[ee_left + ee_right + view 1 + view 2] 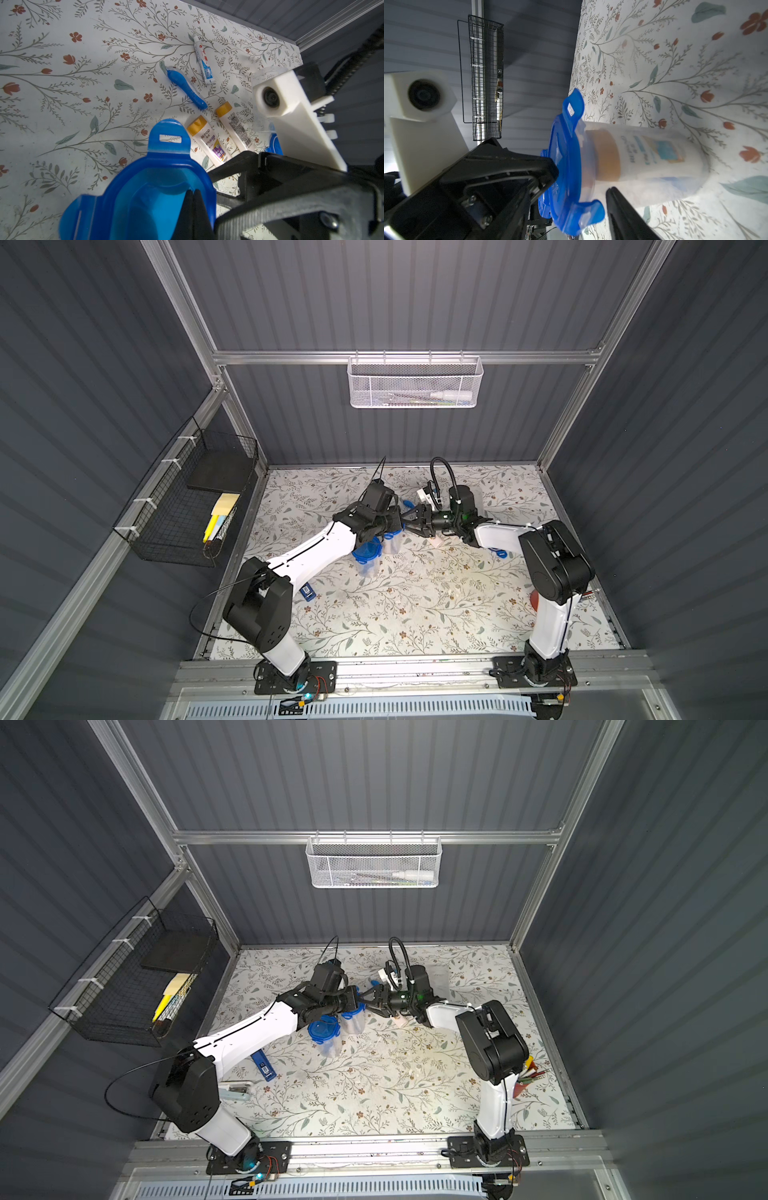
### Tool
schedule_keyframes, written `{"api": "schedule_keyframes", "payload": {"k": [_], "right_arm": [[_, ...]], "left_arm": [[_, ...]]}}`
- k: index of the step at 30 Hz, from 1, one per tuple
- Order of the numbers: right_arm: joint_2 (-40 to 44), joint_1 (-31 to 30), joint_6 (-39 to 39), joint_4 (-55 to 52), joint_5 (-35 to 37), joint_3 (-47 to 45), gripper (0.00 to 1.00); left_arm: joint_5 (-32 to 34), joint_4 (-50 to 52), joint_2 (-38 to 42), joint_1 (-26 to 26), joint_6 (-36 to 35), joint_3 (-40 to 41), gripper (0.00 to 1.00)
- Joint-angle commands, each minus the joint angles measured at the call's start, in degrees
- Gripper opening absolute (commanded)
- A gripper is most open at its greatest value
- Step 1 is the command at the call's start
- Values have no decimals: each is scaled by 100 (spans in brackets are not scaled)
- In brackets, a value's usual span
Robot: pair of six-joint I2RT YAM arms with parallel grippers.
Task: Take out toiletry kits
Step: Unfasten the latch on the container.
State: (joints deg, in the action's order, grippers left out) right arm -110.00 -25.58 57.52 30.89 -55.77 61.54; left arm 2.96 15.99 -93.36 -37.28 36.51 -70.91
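Top views overlook the table [415, 614]; wrist cameras face it closely.

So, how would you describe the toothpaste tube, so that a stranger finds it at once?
On the floral tabletop, a few toiletries lie loose together. The toothpaste tube lies beside the blue toothbrush, not touching it. Unlike the two tan-capped bottles, it is a thin white tube with blue and red print.

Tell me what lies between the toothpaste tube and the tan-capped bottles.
The blue toothbrush lies between the toothpaste tube and the tan-capped bottles; the left wrist view shows it.
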Motion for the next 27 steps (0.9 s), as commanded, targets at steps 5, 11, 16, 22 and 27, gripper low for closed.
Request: {"api": "schedule_keyframes", "payload": {"k": [5, 11, 16, 22, 27], "right_arm": [[-116, -85, 500, 808, -247, -158, 64], [-295, -78, 1469, 2224, -396, -281, 62], [-393, -70, 1952, 2917, -444, -317, 56], [-358, -69, 2255, 3344, -467, -371, 55], [-275, -70, 2381, 3497, -487, -397, 55]], "left_arm": [[-81, 893, -133, 36, 84, 347, 0], [-33, 846, -73, 36, 151, 528, 0], [-41, 778, -51, 36, 222, 746, 0], [17, 665, 19, 36, 317, 1016, 0], [47, 586, 51, 45, 380, 1240, 0]]}}
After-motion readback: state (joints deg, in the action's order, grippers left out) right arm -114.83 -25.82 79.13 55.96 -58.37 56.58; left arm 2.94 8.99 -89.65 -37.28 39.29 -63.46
